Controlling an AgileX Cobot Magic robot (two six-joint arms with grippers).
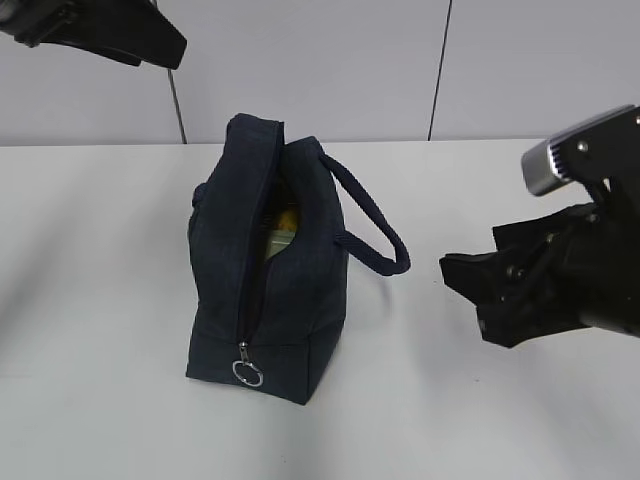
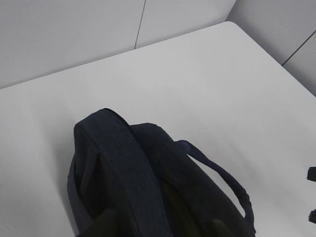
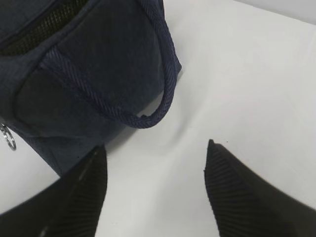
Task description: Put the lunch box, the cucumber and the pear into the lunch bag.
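Exterior view: the bag stands upright on the table, slit open along its top, a pale green box and a yellow pear showing inside; no cucumber is visible. The right claw, nearer, hangs open and empty beside the handle; the left claw is partly open.

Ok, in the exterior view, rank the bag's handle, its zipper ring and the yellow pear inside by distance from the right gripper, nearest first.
1. Handle: loops out from the lunch bag toward the right gripper, so it is nearest.
2. Pear: a yellow glimpse inside the open top.
3. Zipper ring: low on the bag's front edge.
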